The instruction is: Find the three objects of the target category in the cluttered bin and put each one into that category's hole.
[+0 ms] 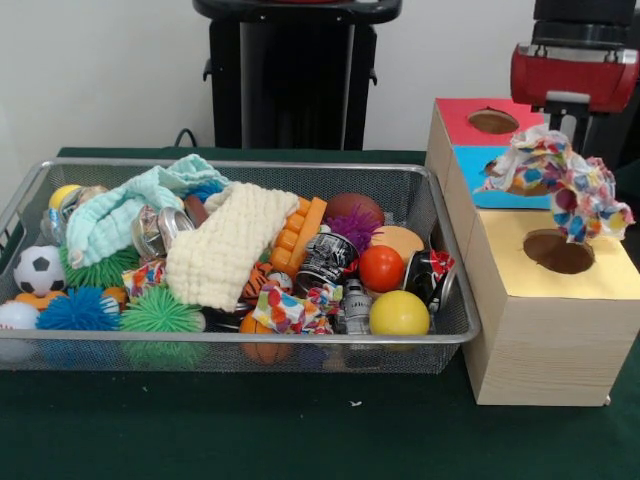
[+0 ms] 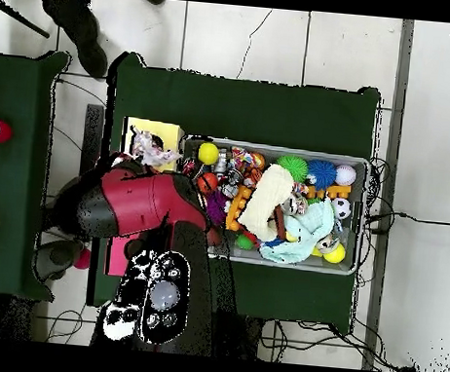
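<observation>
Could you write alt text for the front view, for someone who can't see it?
A confetti-print cloth hangs above the round hole in the yellow top of a wooden box, beneath a red robot arm. Left of the box, a wire-mesh bin holds balls, cans, a cream waffle-knit cloth and more confetti cloths.

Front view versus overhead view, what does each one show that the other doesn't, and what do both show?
Only the front view shows the round holes in the wooden box, and a confetti cloth lying among the clutter near the bin's front rim. Only the overhead view shows the whole red arm, the tiled floor and a second green table. Both show the wire bin with the cream waffle cloth, and a confetti cloth hanging over the box. The gripper's fingertips are hidden in both.
</observation>
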Controlling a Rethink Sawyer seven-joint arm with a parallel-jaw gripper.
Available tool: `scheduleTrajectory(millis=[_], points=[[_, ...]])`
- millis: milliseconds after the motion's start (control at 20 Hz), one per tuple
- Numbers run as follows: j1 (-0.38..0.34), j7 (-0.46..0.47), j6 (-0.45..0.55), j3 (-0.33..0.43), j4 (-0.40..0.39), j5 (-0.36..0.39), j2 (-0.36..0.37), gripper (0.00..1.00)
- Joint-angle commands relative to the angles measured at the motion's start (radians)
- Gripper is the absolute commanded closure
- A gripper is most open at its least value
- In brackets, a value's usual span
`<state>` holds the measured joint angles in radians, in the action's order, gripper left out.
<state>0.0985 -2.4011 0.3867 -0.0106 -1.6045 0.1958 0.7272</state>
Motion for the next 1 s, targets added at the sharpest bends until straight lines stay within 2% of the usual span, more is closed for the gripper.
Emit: scheduleTrajectory(millis=[50,300,400,500,850,1000], points=[[-0.022,0.042,0.023,0.042,-0.031,0.076,-0.09,1.0],[-0.003,0.003,-0.067,0.011,-0.02,0.11,-0.135,1.0],[0.046,-0.042,-0.146,-0.053,0.016,0.148,-0.153,1.0],[0.075,-0.083,-0.207,-0.094,0.032,0.154,-0.173,1.0],[0.127,-0.1,-0.256,-0.169,0.061,0.119,-0.179,1.0],[0.124,-0.084,-0.242,-0.167,0.059,0.099,-0.165,1.0]])
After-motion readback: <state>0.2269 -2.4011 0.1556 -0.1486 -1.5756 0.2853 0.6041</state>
